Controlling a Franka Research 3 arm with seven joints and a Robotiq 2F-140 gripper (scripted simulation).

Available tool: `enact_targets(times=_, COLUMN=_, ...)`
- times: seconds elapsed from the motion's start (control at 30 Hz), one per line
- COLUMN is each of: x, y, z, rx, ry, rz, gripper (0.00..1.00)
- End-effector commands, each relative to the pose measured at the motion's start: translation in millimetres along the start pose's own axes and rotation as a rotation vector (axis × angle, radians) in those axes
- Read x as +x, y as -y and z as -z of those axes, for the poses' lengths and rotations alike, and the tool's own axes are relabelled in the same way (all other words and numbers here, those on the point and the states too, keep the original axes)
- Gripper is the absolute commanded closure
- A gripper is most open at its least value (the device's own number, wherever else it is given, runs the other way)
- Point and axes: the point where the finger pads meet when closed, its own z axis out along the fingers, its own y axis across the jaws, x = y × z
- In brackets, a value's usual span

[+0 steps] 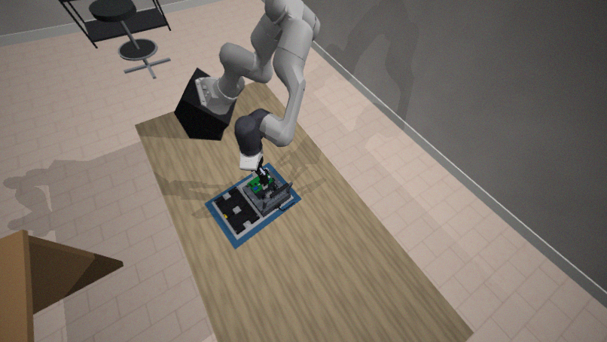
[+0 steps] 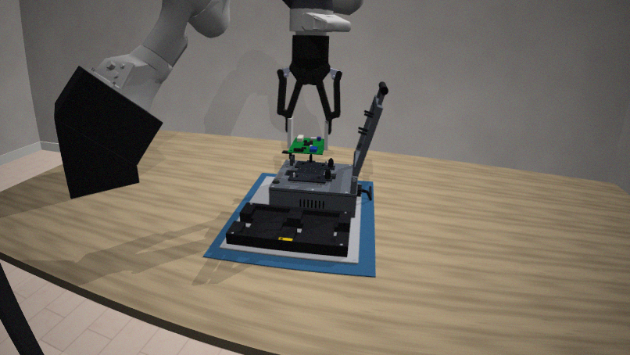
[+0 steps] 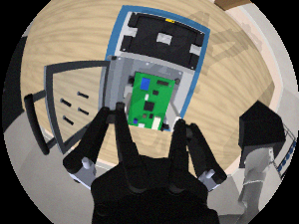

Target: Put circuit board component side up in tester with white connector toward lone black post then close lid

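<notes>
A wooden bench (image 1: 340,254) (image 2: 463,246) (image 3: 65,29) carries a gray tester (image 1: 268,207) (image 2: 312,197) (image 3: 116,81), its lid (image 1: 283,189) (image 2: 369,132) (image 3: 50,106) raised, beside a black tray (image 1: 236,209) (image 2: 286,247) (image 3: 161,48). Above the tester, a black end effector (image 1: 263,183) (image 2: 308,143) (image 3: 149,103) pinches a green circuit board (image 1: 256,184) (image 2: 304,145) (image 3: 158,96) by opposite edges, component side up. The board's white connector (image 2: 300,138) (image 3: 156,122) sits at the end away from the tray.

Workshop-like room, wooden workbench (image 1: 340,254) (image 2: 485,229) (image 3: 65,39).

Green rectangular circuit board (image 1: 254,184) (image 2: 304,146) (image 3: 155,94) with blue and white parts, blue flat rectangular mat (image 1: 236,242) (image 2: 366,267) (image 3: 116,30), brown streaked wood-grain tabletop (image 1: 322,271) (image 2: 463,246) (image 3: 75,36)
</notes>
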Motion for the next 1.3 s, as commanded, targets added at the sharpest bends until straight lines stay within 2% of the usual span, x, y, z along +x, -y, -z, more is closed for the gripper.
enact_targets(times=0.0, x=-4.7, y=1.4, z=-0.1, rx=-0.004, ry=-0.005, rz=-0.031, gripper=0.54)
enact_targets(times=1.27, x=-10.2, y=3.4, z=0.3, rx=-0.004, ry=-0.005, rz=-0.031, gripper=0.54)
